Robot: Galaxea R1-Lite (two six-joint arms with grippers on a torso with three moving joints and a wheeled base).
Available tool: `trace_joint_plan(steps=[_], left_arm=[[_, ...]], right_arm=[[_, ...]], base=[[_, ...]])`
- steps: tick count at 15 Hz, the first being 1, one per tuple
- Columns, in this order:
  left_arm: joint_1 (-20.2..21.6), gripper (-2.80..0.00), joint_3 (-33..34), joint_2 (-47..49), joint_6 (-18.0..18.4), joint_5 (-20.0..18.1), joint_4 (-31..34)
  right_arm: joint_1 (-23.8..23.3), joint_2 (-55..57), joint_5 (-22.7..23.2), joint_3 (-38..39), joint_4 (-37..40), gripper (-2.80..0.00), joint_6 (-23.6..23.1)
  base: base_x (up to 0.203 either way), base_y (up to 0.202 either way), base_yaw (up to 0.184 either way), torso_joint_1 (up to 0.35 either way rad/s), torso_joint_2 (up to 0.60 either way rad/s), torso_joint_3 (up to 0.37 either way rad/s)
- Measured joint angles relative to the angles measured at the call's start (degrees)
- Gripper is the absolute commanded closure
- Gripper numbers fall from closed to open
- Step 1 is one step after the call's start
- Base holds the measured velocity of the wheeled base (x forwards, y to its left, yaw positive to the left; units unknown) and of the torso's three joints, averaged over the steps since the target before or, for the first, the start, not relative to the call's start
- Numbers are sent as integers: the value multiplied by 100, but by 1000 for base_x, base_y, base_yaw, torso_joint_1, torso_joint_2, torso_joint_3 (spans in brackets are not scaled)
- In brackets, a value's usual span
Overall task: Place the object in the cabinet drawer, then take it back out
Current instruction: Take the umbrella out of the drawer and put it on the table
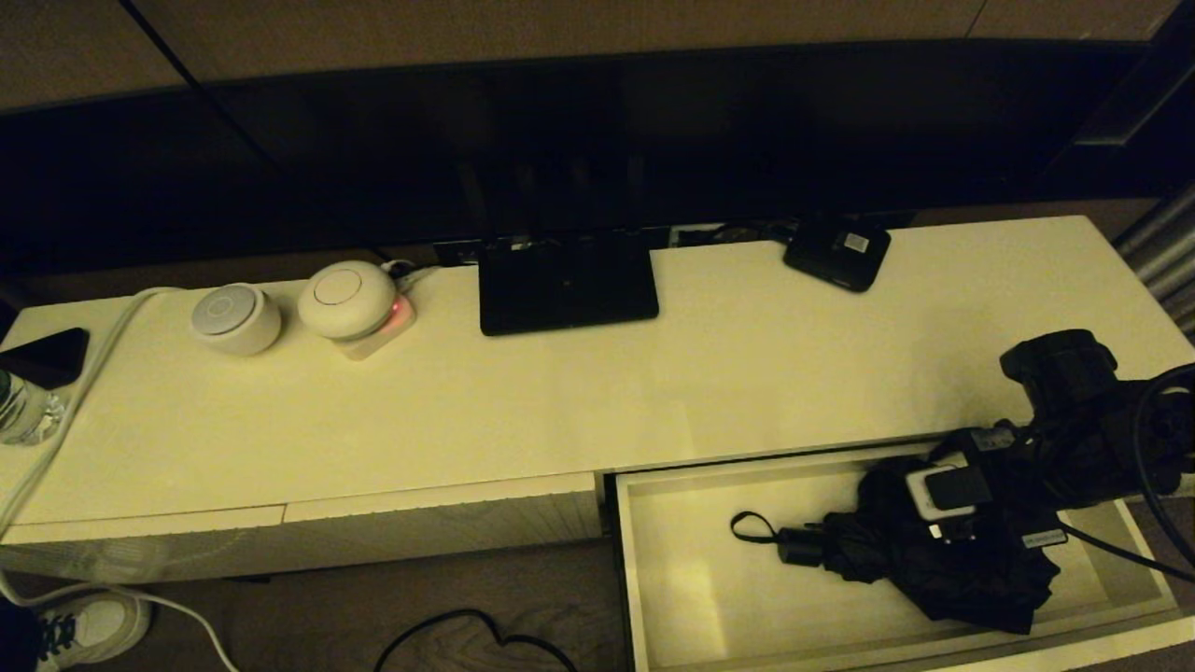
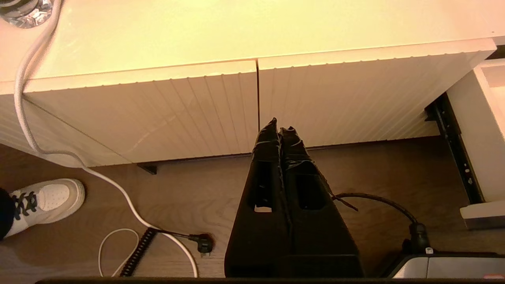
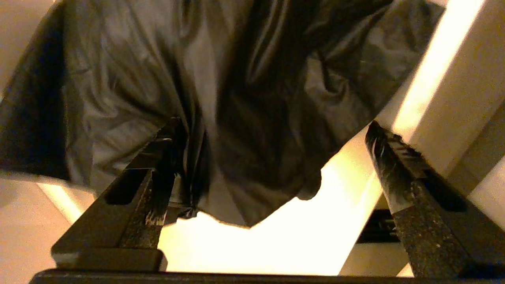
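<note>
Black fabric fills the space between the right gripper's (image 3: 272, 130) fingers (image 3: 390, 169), which stand wide apart in the right wrist view. One finger's tip presses against the bunched canopy of the umbrella (image 1: 934, 560); the other is clear of the cloth, close to the drawer's pale wall. Nothing is gripped.

Seen from the head camera, the umbrella lies on the floor of the open cabinet drawer (image 1: 672, 597), toward its 3 o'clock end. Its short handle (image 1: 799, 545) points to 9 o'clock, and the thin strap loop (image 1: 750, 528) lies on the drawer bottom beyond it. The right arm (image 1: 1064, 439) reaches in from 3 o'clock and hangs over the canopy.

On the cabinet top (image 1: 653, 392), at 12 o'clock from the drawer, stand a flat black router (image 1: 567, 282) and a small black box with a white sticker (image 1: 837, 252). Two round white devices (image 1: 289, 308) sit toward 10 o'clock.

The left gripper (image 2: 279, 128) hangs low before the closed ribbed drawer fronts (image 2: 347, 98), its fingers pressed together on nothing. A white cable (image 2: 118, 189) and a white shoe (image 2: 43, 203) lie on the wooden floor beneath it.
</note>
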Motion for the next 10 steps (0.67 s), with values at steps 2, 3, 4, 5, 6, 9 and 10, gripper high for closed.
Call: trace_joint_plan(steps=[2, 3, 4, 5, 6, 9, 10], left_arm=[[0, 0, 0, 0, 0, 0, 0], [0, 0, 0, 0, 0, 0, 1], [0, 0, 0, 0, 0, -2, 0], [0, 0, 0, 0, 1, 0, 0], [0, 0, 0, 0, 0, -2, 0], [0, 0, 0, 0, 0, -1, 0], [0, 0, 0, 0, 0, -1, 0]], right_arm=[[-9, 120, 0, -98, -26, -280, 0], [-12, 169, 0, -144, -26, -280, 7], [-15, 217, 0, -181, -26, -280, 13], [-17, 255, 0, -198, -47, -280, 13], [-17, 288, 0, -198, -76, -280, 16], [-15, 378, 3, -112, -286, -280, 22], [-11, 401, 3, -87, -351, -280, 24]], base=[[0, 0, 0, 0, 0, 0], [0, 0, 0, 0, 0, 0], [0, 0, 0, 0, 0, 0], [0, 0, 0, 0, 0, 0], [0, 0, 0, 0, 0, 0], [0, 0, 0, 0, 0, 0], [0, 0, 0, 0, 0, 0]])
